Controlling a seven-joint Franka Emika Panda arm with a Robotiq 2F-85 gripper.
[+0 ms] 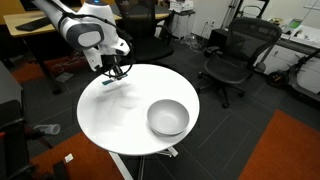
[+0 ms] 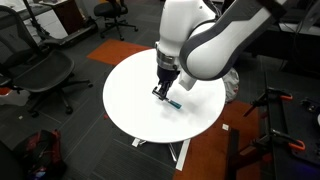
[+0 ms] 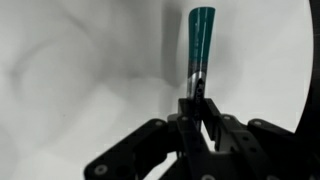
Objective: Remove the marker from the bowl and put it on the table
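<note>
The teal-blue marker [image 3: 200, 35] sticks out from between my gripper's fingers [image 3: 197, 100], which are shut on its dark end. I hold it low over the white round table [image 1: 120, 115], near the rim, its teal end clear of the top. The marker also shows under the gripper [image 2: 162, 90] in an exterior view [image 2: 174, 102]. In the exterior view that shows the gripper [image 1: 116, 72], the shiny grey bowl [image 1: 168, 117] stands empty on the table, well apart from it. My arm hides the bowl in the exterior view that shows the marker.
Black office chairs [image 1: 232, 60] [image 2: 45, 75] stand around the table. Desks with equipment [image 1: 300, 45] stand behind them. An orange-red floor area [image 1: 290, 150] lies beside the table. The table's white pedestal base [image 2: 180, 152] shows below the top.
</note>
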